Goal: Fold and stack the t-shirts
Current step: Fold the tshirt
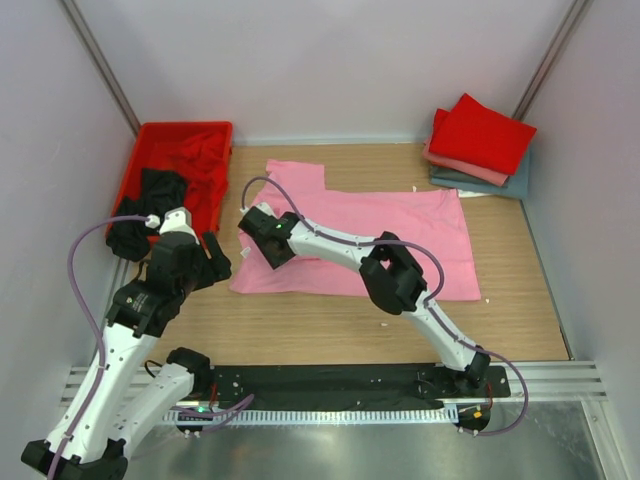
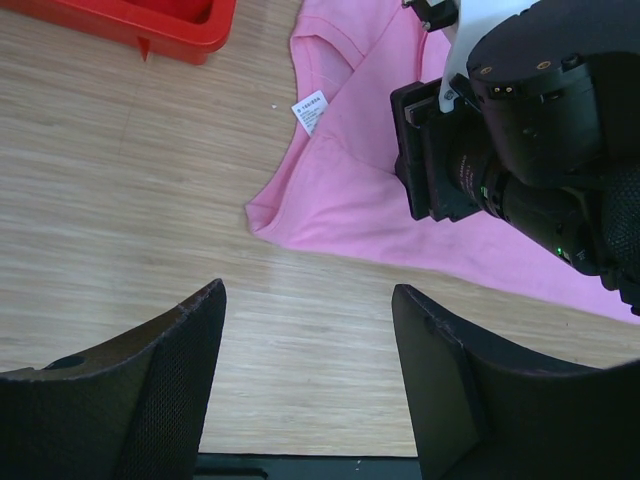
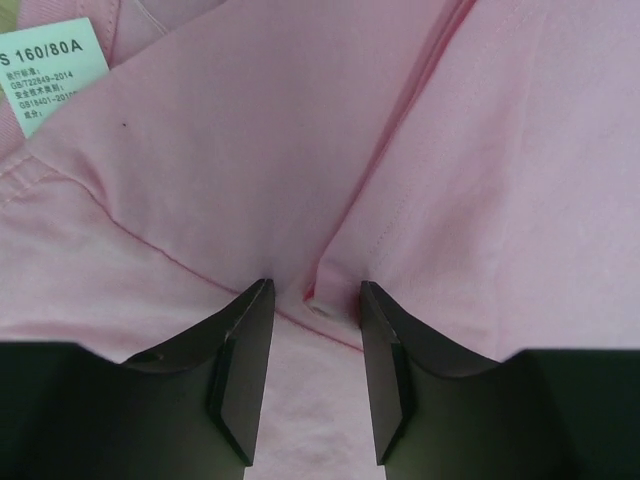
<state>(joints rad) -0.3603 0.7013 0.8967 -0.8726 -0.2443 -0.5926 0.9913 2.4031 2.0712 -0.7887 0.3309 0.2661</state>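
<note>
A light pink t-shirt (image 1: 390, 235) lies spread flat across the middle of the table. My right gripper (image 1: 252, 226) reaches over to its left part. In the right wrist view that gripper (image 3: 315, 290) is open, its tips down on the pink cloth, straddling a sleeve seam corner (image 3: 325, 300). My left gripper (image 1: 218, 262) hovers open over bare wood just left of the shirt's near-left corner (image 2: 262, 215), holding nothing (image 2: 308, 292). A folded stack (image 1: 482, 140) sits at the back right, red on salmon on grey-blue. More red and black shirts (image 1: 170, 185) lie crumpled in the tray.
The red plastic tray (image 1: 140, 150) stands at the back left against the wall. White walls close in the table on three sides. A white size label (image 2: 309, 108) shows by the pink shirt's collar. The right gripper's body (image 2: 520, 130) looms close in the left wrist view.
</note>
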